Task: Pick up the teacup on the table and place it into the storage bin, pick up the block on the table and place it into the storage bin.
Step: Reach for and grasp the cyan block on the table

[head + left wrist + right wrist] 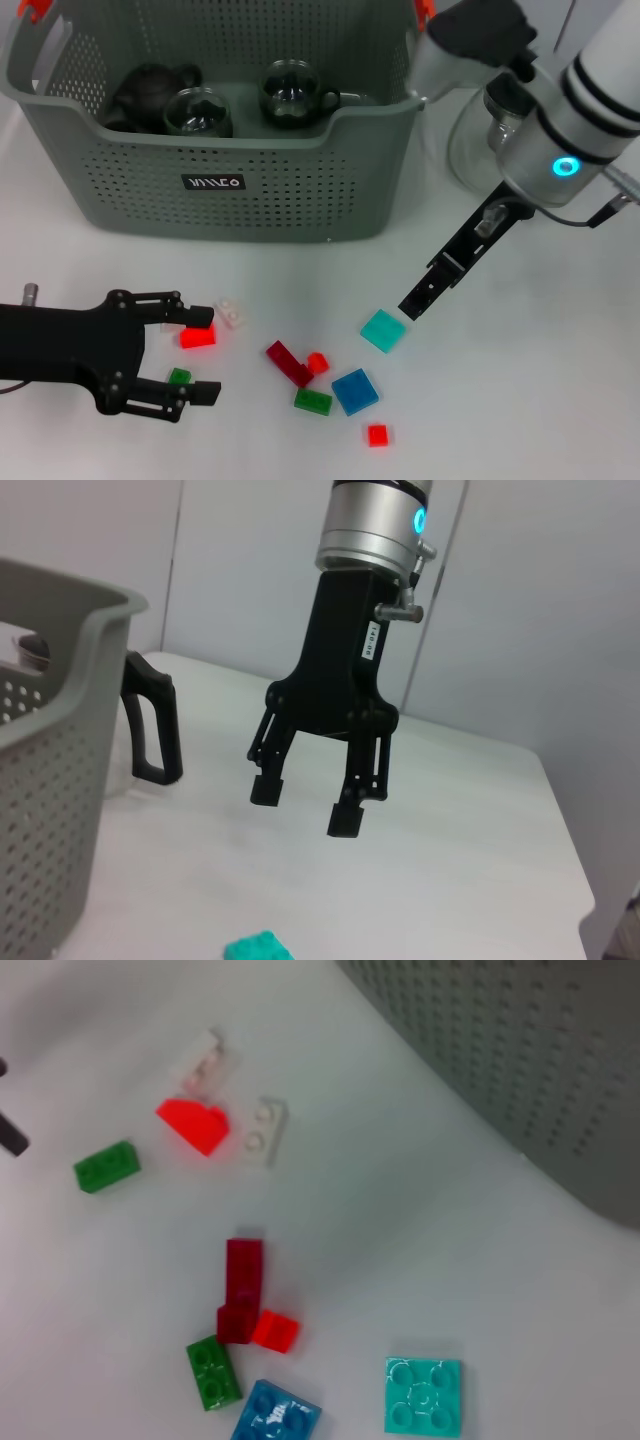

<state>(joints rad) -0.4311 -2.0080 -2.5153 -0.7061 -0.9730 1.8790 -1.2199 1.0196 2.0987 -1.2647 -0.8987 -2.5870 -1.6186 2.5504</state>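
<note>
The head view looked down on the white table point(560, 400), taking in the storage bin point(215, 150) and scattered blocks. The left wrist view faced level across the table toward the right gripper point(307, 805). The right wrist view looked down closely, sharing the teal block point(424, 1396) with both.

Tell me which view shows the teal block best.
The right wrist view: the teal block lies whole, studs visible. The head view shows it smaller, below the right gripper. The left wrist view catches only its top edge at the frame's border.
</note>
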